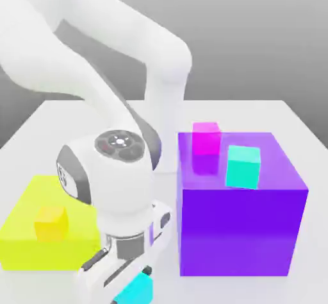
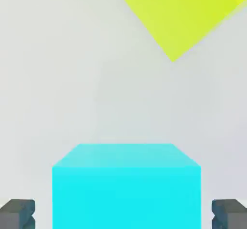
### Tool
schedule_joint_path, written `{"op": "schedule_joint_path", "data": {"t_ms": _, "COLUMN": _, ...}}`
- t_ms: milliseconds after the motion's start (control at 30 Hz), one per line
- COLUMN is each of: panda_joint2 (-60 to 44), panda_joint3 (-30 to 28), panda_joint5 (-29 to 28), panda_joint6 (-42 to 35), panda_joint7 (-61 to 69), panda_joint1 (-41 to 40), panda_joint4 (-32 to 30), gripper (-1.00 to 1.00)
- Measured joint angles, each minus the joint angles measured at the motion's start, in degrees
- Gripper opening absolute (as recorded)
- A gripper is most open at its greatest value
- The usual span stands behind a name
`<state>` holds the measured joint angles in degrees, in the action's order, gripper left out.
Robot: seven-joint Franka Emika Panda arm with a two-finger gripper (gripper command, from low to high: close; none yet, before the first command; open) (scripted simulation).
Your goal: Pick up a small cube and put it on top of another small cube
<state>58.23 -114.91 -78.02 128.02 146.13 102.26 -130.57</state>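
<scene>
Between the yellow block (image 1: 48, 222) and the purple block (image 1: 240, 206), low over the table (image 1: 295, 123), the gripper (image 1: 131, 283) is open around the small cube (image 2: 126, 187), one finger (image 2: 18, 213) at each side.

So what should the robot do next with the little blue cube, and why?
Probably close the fingers on it, then lift it straight up. In the hand view the sky-cyan cube sits between the two dark fingers, and it seems to rest on the white table. The turquoise cube it could go on sits high on the big purple block, so height comes next.
</scene>
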Motion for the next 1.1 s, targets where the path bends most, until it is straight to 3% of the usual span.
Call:
{"op": "schedule_joint_path", "data": {"t_ms": 100, "panda_joint2": 0.5, "panda_joint3": -0.7, "panda_joint5": -1.0, "panda_joint6": 0.2, "panda_joint7": -0.4, "panda_joint1": 0.5, "panda_joint4": 0.2, "gripper": -1.00}}
{"op": "schedule_joint_path", "data": {"t_ms": 200, "panda_joint2": -1.5, "panda_joint3": 4.1, "panda_joint5": 2.8, "panda_joint6": -2.0, "panda_joint7": 1.3, "panda_joint1": -2.6, "panda_joint4": -1.1, "gripper": -1.00}}
{"op": "schedule_joint_path", "data": {"t_ms": 367, "panda_joint2": -4.6, "panda_joint3": 18.9, "panda_joint5": 11.8, "panda_joint6": -5.7, "panda_joint7": -1.4, "panda_joint1": -15.9, "panda_joint4": -4.8, "gripper": -1.00}}
{"op": "schedule_joint_path", "data": {"t_ms": 667, "panda_joint2": -0.9, "panda_joint3": 47.3, "panda_joint5": 24.5, "panda_joint6": -14.5, "panda_joint7": -19.8, "panda_joint1": -39.7, "panda_joint4": -10.7, "gripper": -1.00}}
{"op": "schedule_joint_path", "data": {"t_ms": 867, "panda_joint2": 2.4, "panda_joint3": 62.1, "panda_joint5": 32.0, "panda_joint6": -20.7, "panda_joint7": -35.9, "panda_joint1": -47.7, "panda_joint4": -13.7, "gripper": -1.00}}
{"op": "schedule_joint_path", "data": {"t_ms": 1100, "panda_joint2": 2.8, "panda_joint3": 75.3, "panda_joint5": 40.8, "panda_joint6": -25.3, "panda_joint7": -57.3, "panda_joint1": -51.7, "panda_joint4": -16.9, "gripper": -1.00}}
